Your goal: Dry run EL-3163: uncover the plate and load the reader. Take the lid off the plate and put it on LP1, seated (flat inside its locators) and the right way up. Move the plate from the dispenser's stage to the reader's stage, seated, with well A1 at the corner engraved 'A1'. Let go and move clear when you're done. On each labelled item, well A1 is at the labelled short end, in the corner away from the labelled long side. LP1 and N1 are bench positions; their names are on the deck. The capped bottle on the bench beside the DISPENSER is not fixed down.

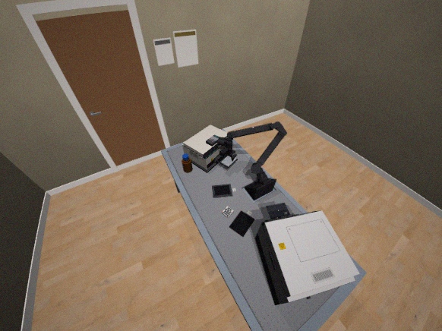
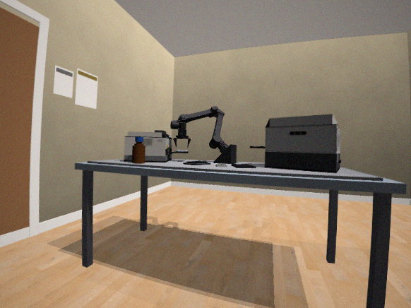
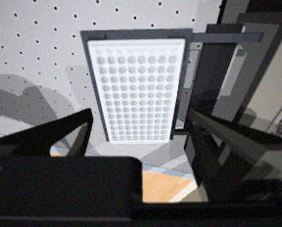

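Observation:
A white many-welled plate (image 1: pixel 228 162) (image 2: pixel 181 150) (image 3: pixel 138 88) lies on the dispenser's dark stage (image 3: pixel 137 33). Its wells look hazy under a pale top; the lid's edge cannot be told apart, and well A1 cannot be read. My gripper (image 2: pixel 182 143) (image 3: pixel 140 113) is open and empty, pointing down just above the plate, its fingers to either side in the wrist view. Two dark bench positions, one framed (image 1: pixel 222 190) and one flat (image 1: pixel 241 223), carry nothing visible; their names are unreadable. The reader's dark stage (image 1: pixel 278 209) (image 2: pixel 257 147) sticks out from the reader (image 1: pixel 311 243) (image 2: pixel 300 141).
The dispenser (image 1: pixel 201 140) (image 2: pixel 152 149) stands close beside the gripper, at the bench's far end. The brown bottle with a blue cap (image 1: pixel 187 165) (image 2: pixel 138 153) stands upright beside it. A patterned marker tile (image 1: pixel 227 211) lies between the bench positions.

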Available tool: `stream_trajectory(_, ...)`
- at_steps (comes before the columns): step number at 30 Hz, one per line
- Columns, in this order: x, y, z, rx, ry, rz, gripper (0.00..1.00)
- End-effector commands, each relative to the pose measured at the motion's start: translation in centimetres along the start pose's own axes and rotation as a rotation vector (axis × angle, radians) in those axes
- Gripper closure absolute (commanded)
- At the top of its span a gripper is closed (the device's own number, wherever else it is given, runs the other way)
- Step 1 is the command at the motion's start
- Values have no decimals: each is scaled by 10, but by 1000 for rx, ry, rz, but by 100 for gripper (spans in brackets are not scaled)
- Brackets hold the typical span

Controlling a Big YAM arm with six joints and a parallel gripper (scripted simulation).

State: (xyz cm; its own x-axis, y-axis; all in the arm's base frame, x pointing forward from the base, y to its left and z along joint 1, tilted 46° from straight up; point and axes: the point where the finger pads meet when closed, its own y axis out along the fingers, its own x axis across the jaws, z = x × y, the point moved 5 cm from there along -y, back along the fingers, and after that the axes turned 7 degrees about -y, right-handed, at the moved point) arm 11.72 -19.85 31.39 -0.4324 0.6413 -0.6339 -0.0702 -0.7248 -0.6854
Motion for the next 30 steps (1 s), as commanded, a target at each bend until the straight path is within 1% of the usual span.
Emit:
stream_trajectory(1,-3,-1,5,2,13,15,0)
stream_trajectory(3,-3,-1,5,2,13,15,0)
stream_trajectory(7,4,2,1,3,1,-3,0)
stream_trajectory(8,4,3,2,5,5,-4,0)
stream_trajectory(10,-1,1,3,0,9,10,0)
stream_trajectory(12,-6,1,4,5,11,17,0)
stream_trajectory(21,-9,-1,6,11,10,1,0)
stream_trajectory(28,-11,-2,6,11,11,2,0)
stream_trajectory(30,-13,-1,6,3,8,6,0)
